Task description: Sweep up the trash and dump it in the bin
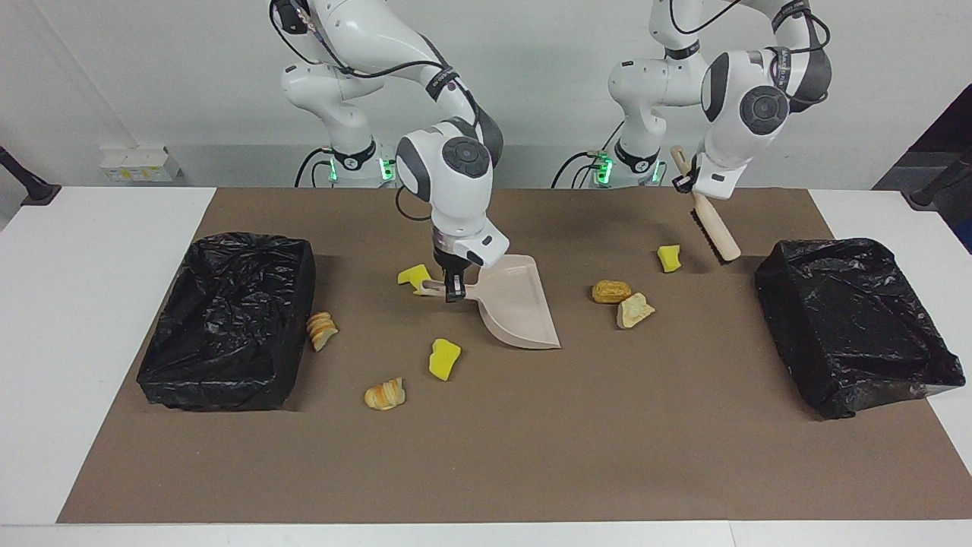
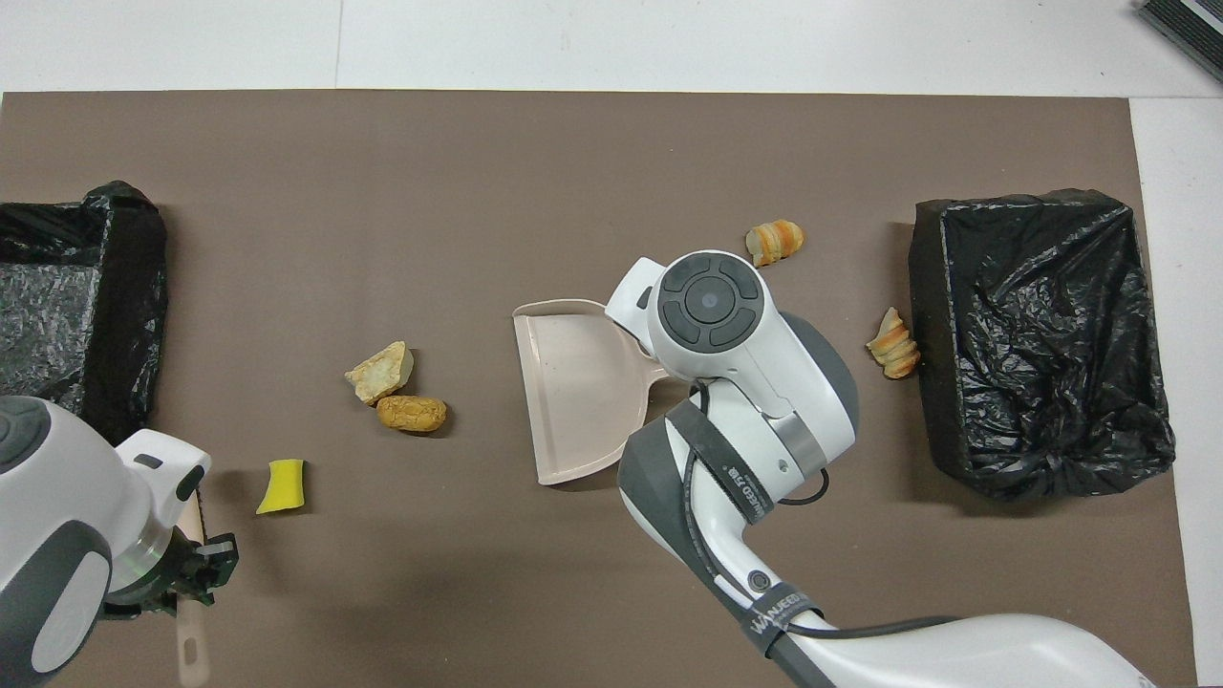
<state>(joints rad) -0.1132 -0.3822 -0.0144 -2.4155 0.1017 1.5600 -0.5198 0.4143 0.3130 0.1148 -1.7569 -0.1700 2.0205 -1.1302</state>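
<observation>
My right gripper (image 1: 453,287) is shut on the handle of the beige dustpan (image 1: 520,304), whose mouth faces the left arm's end of the table; from above my wrist hides that grip on the dustpan (image 2: 573,392). My left gripper (image 1: 692,182) is shut on the beige brush (image 1: 714,226), held tilted in the air over the mat near a yellow sponge (image 1: 669,258). Two bread pieces (image 1: 611,291) (image 1: 634,310) lie between brush and dustpan. More trash: a sponge (image 1: 414,275) by the dustpan handle, another sponge (image 1: 443,358), and bread bits (image 1: 385,394) (image 1: 322,330).
A black-lined bin (image 1: 250,243) stands at the right arm's end of the brown mat, and another bin (image 1: 828,245) at the left arm's end. The mat (image 1: 531,456) lies bare farther from the robots than the trash.
</observation>
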